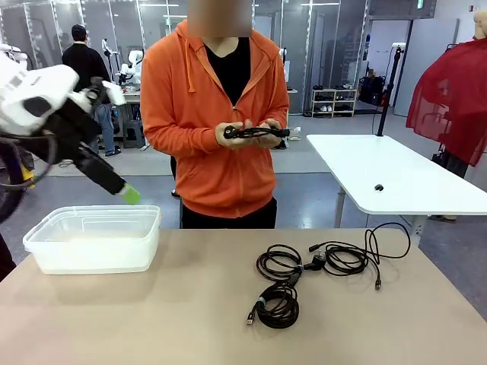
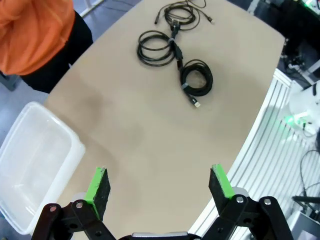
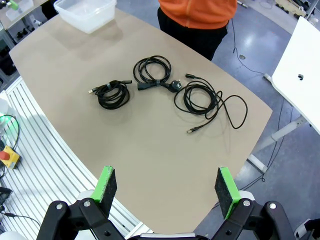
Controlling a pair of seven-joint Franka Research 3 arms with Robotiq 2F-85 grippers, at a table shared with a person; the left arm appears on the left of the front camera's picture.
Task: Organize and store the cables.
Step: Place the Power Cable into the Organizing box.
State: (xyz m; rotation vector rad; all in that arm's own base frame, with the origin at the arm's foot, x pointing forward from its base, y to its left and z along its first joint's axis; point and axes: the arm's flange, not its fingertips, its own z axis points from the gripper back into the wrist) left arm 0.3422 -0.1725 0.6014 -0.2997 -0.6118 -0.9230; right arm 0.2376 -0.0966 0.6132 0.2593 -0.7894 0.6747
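Three black cables lie on the tan table: a tight coil (image 1: 278, 306), a wider coil (image 1: 278, 262) and a looser one (image 1: 346, 258) with a trailing loop. The person across the table holds another coiled cable (image 1: 255, 132) in both hands at chest height. My left gripper (image 1: 125, 192) hangs open above the clear plastic bin (image 1: 95, 237), nothing between its green pads (image 2: 100, 184). In the left wrist view the coils (image 2: 196, 80) lie far ahead. My right gripper (image 3: 165, 184) is open and empty, high over the table's near edge, with the coils (image 3: 114, 94) (image 3: 151, 70) (image 3: 197, 98) well ahead of it.
The bin (image 2: 30, 160) (image 3: 87, 12) stands empty at the table's left end. A white table (image 1: 396, 175) stands behind on the right. The person in an orange hoodie (image 1: 217, 114) stands at the far edge. Bare tabletop lies between bin and cables.
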